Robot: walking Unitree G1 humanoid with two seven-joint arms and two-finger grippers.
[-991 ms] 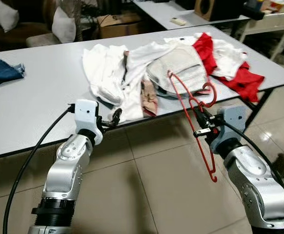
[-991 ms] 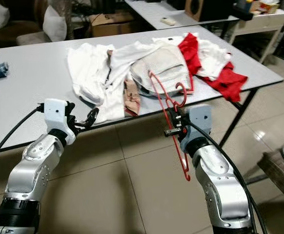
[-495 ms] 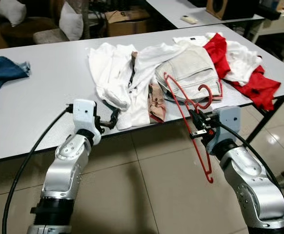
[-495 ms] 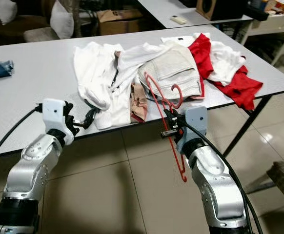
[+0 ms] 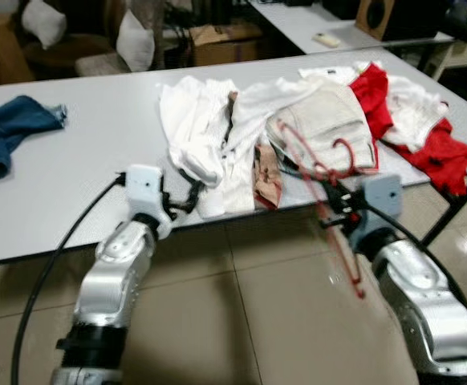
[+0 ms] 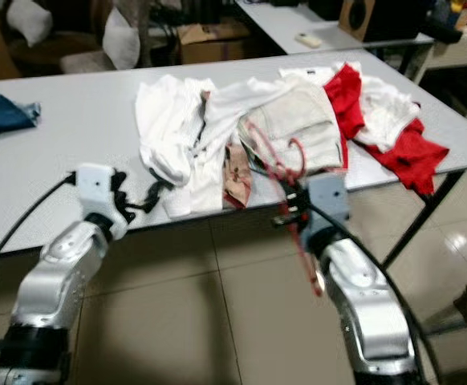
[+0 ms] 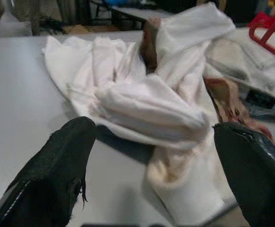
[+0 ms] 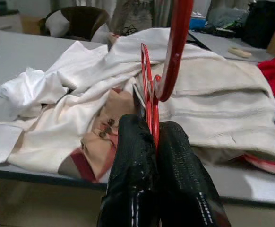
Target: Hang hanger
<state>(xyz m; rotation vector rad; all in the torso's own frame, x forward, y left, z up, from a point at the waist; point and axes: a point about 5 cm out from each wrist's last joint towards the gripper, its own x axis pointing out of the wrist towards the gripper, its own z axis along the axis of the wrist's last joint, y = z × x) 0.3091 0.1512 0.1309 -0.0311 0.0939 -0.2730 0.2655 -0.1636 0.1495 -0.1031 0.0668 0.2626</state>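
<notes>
Right pincer (image 8: pixel 151 142): you have it clamped on the thin red wire hanger (image 5: pixel 330 188), held at the grey table (image 5: pixel 73 176) edge.
Left pincer (image 7: pixel 151 156): spread wide, empty, facing the crumpled white shirt (image 5: pixel 197 132).
Change: your view has swung, grip unchanged; nothing hung yet.

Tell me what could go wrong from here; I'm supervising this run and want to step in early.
1. The right gripper pinches only the thin rod of the red hanger, so it may twist or slip out.
2. The hanger's top hangs over the beige garment at the table edge and could snag it and drag it off.
3. The open left gripper sits close to the white shirt and might catch it.
</notes>
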